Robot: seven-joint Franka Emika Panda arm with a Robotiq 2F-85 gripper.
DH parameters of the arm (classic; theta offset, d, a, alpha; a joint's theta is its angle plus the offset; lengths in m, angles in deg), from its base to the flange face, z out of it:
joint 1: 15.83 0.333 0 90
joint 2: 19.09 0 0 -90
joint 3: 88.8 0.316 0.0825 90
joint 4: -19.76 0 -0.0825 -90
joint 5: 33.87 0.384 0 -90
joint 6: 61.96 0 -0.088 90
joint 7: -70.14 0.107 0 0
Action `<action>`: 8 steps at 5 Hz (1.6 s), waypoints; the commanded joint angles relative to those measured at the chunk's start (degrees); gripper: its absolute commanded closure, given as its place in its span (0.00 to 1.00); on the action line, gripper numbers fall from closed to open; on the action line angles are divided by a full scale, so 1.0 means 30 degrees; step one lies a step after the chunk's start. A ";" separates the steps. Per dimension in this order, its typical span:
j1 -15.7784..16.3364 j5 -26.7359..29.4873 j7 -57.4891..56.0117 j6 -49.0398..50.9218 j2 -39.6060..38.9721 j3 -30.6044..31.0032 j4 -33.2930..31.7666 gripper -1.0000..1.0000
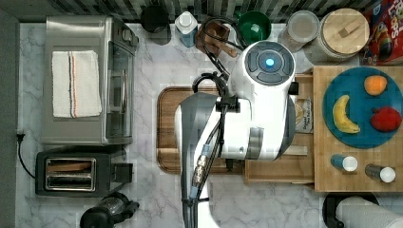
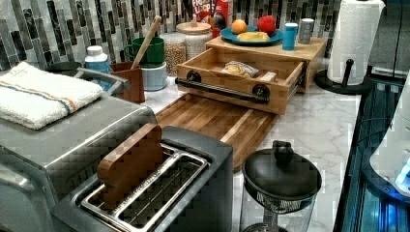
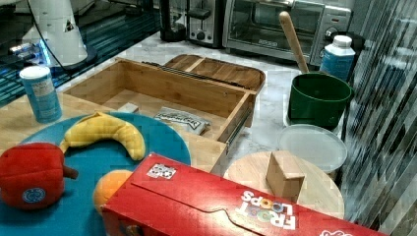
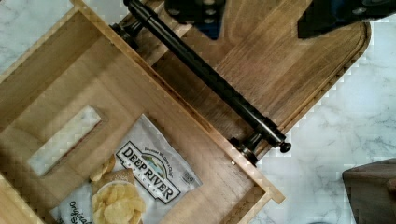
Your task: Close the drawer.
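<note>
Going left to right across the left view: the toaster point(image 2: 159, 188) sits nearest, then the dark cutting board point(image 2: 212, 121), and behind it the drawer point(image 2: 241, 79), pulled well out from under the wooden top point(image 2: 309, 48) that carries the blue plate point(image 2: 251, 37). A chip bag point(image 4: 140, 182) lies inside. Nothing looks done yet; the whole push remains. The gripper point(image 4: 261, 18) hangs above the black handle bar point(image 4: 210, 79), fingers point(image 4: 201, 14) apart and touching nothing.
</note>
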 commanded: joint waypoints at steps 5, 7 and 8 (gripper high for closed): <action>0.0787 0.1667 -0.5719 -0.0555 0.0064 0.1358 -0.1041 0.00; 0.1239 0.1172 -0.9865 -0.1947 -0.0062 0.2399 -0.2280 0.00; 0.0838 0.2796 -1.0404 -0.2402 -0.0338 0.2644 -0.2859 1.00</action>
